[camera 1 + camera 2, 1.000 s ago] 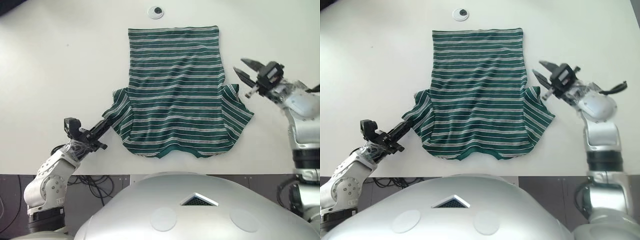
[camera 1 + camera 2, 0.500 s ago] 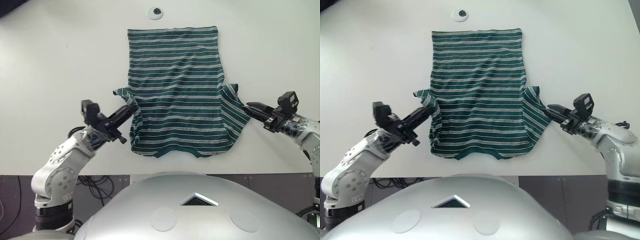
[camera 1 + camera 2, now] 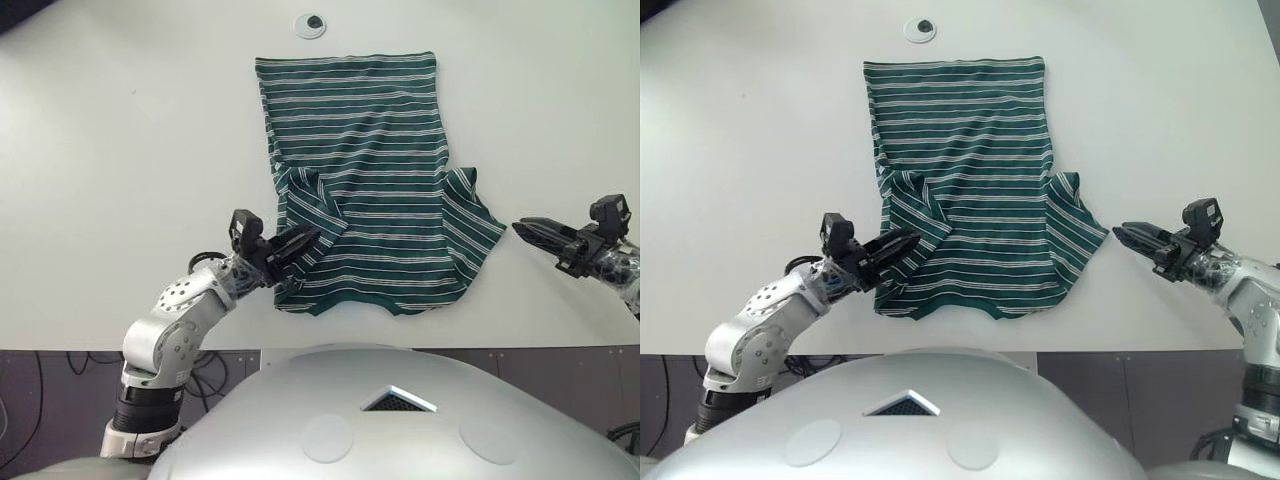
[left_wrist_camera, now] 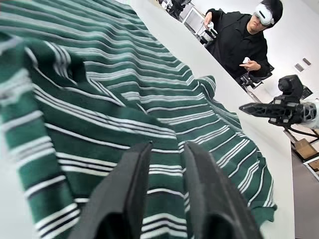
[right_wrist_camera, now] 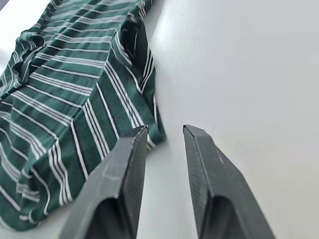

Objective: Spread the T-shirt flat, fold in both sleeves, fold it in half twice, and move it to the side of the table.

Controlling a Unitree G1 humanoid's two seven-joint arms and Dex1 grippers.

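The green striped T-shirt (image 3: 380, 150) lies on the white table (image 3: 120, 150), hem at the far side and collar toward me. Its left sleeve (image 3: 305, 200) is turned in over the body in a rumpled fold. My left gripper (image 3: 312, 236) sits low over that fold near the collar end, slightly open, letting go of the sleeve cloth (image 4: 99, 119). The right sleeve (image 3: 478, 215) still sticks out flat on the table. My right gripper (image 3: 520, 228) hovers a short way outside the right sleeve (image 5: 124, 99), apart from it, fingers partly open with nothing between them.
A small white disc with a dark centre (image 3: 311, 24) lies just beyond the shirt's hem. Bare table stretches wide on both sides of the shirt. The table's front edge (image 3: 100, 347) runs close behind both grippers.
My left gripper has dragged the left sleeve rightward onto the shirt's body. My right gripper came down beside the right sleeve, then drew back outward from it.
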